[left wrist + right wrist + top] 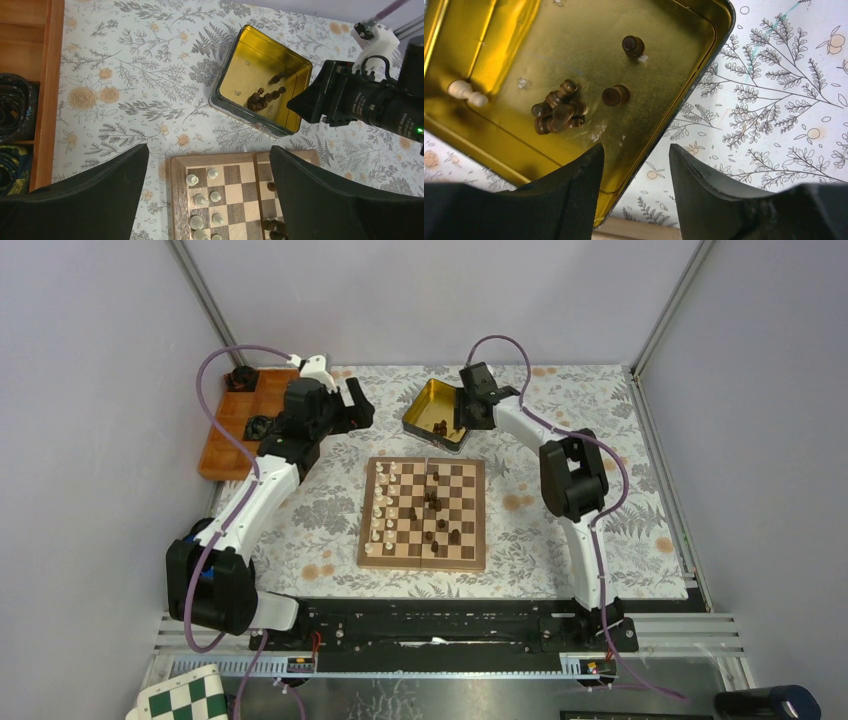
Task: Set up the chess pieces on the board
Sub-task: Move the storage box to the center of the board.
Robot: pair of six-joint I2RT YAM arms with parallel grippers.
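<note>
The wooden chessboard (424,513) lies mid-table with cream-white pieces (384,502) along its left columns and several dark brown pieces (434,502) scattered near its middle. In the left wrist view the board's (178,200) white pieces (192,179) show between the fingers. A gold tin (436,412) behind the board holds loose dark pieces (558,112) and one white piece (467,93). My left gripper (357,406) is open and empty, above the cloth left of the tin. My right gripper (462,415) is open and empty over the tin's near right rim (674,114).
An orange wooden tray (232,425) with black ring-shaped items (14,106) stands at the back left, beside my left arm. A green-and-white checkered board (183,696) lies at the near left below the table. The flowered cloth (600,440) covers the table.
</note>
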